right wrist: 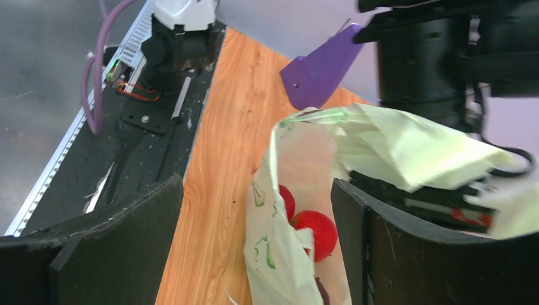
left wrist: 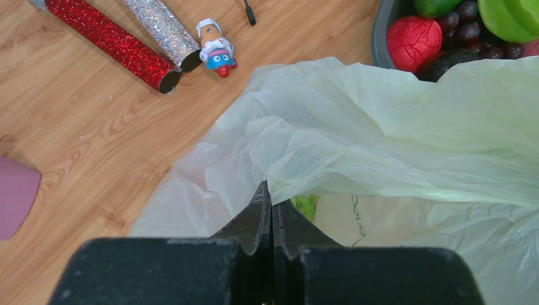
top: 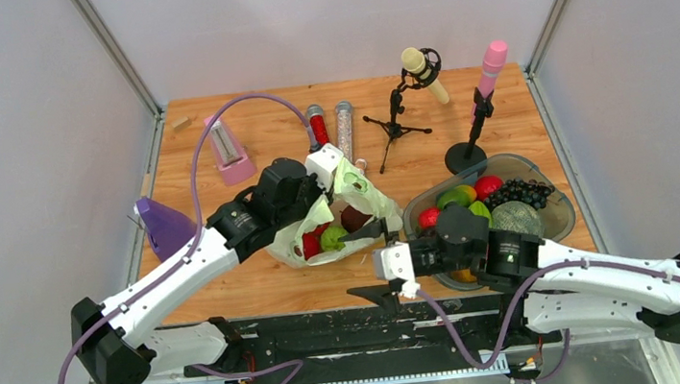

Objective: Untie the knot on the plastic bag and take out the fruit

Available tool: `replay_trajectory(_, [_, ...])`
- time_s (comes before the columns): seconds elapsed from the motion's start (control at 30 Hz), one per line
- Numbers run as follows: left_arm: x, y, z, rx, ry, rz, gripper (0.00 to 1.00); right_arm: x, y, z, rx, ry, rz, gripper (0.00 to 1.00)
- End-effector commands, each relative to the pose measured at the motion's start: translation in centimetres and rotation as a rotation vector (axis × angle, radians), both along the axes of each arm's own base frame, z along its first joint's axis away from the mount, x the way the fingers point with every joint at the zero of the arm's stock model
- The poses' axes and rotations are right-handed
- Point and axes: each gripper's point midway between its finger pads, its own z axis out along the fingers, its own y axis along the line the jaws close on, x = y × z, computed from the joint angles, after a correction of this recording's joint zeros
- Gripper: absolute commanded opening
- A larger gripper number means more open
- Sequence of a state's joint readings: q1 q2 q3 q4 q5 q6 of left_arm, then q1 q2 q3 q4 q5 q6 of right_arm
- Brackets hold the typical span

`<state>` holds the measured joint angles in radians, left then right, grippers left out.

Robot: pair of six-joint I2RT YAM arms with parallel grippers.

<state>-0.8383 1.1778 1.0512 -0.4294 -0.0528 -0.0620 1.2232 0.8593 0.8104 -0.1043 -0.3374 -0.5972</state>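
The pale green plastic bag (top: 356, 195) lies open at mid-table. In it show a red fruit (top: 310, 246), a light green fruit (top: 332, 239) and a dark maroon thing (top: 354, 217). My left gripper (top: 335, 185) is shut on the bag's upper edge (left wrist: 299, 165) and holds it up; its fingertips (left wrist: 271, 194) pinch the film. My right gripper (top: 370, 264) is open just in front of the bag's mouth. In the right wrist view the bag's near edge (right wrist: 279, 254) hangs between the open jaws (right wrist: 257, 190), with the red fruit (right wrist: 316, 232) behind it.
A grey bowl (top: 526, 159) of other fruit stands right of the bag and shows in the left wrist view (left wrist: 379, 38). Two microphone stands (top: 394, 128) (top: 467, 153), two glitter tubes (top: 319, 125), a pink block (top: 234, 158) and a purple scoop (top: 164, 226) stand behind and left.
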Motion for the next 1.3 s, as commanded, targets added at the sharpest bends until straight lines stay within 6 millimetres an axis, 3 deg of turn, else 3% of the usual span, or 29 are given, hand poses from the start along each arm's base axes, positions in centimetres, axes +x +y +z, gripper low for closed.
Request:
replay_trajectory(0.0, [0.4, -0.9, 2.6, -0.047, -0.048, -0.016, 0.0, -0.1, 1.6, 0.2, -0.002, -0.099, 0.013, 0.87])
replay_trajectory(0.13, [0.4, -0.8, 2.9, -0.055, -0.055, -0.016, 0.0, 1.3, 2.9, -1.8, -0.072, -0.098, -0.044, 0.81])
replay_trajectory(0.3, [0.7, 0.0, 3.1, -0.061, -0.062, 0.004, 0.0, 3.7, 3.2, -4.6, -0.168, -0.075, -0.168, 0.65])
replay_trajectory(0.4, [1.3, 0.8, 3.2, -0.088, -0.051, 0.04, 0.0, 3.1, 3.4, -5.9, -0.19, -0.012, -0.154, 0.48])
replay_trajectory(0.5, [1.9, 1.8, 3.7, -0.12, -0.056, 0.082, 0.0, 2.5, 3.5, -6.6, -0.189, 0.063, -0.149, 0.2])
replay_trajectory(0.57, [2.5, 2.6, 4.1, -0.142, -0.059, 0.124, 0.0, 2.4, 3.6, -7.0, -0.179, 0.098, -0.16, 0.11])
replay_trajectory(0.73, [4.5, 4.9, 6.2, -0.196, -0.087, 0.252, 0.0, 3.2, 3.7, -7.1, -0.121, 0.122, -0.214, 0.04])
replay_trajectory(0.9, [6.7, 7.7, 8.9, -0.236, -0.13, 0.369, 0.0, 6.6, 2.5, -6.9, -0.082, 0.101, -0.406, 0.0])
replay_trajectory(1.03, [7.8, 8.9, 10.9, -0.243, -0.167, 0.407, 0.0, 7.9, 1.4, -7.1, -0.06, 0.167, -0.461, 0.0])
replay_trajectory(1.13, [8.6, 9.5, 12.0, -0.238, -0.191, 0.432, 0.0, 8.5, 0.6, -7.7, -0.049, 0.235, -0.491, 0.0])
replay_trajectory(1.27, [9.3, 10.3, 13.1, -0.242, -0.213, 0.461, 0.0, 9.0, -0.2, -10.0, -0.084, 0.308, -0.531, 0.0])
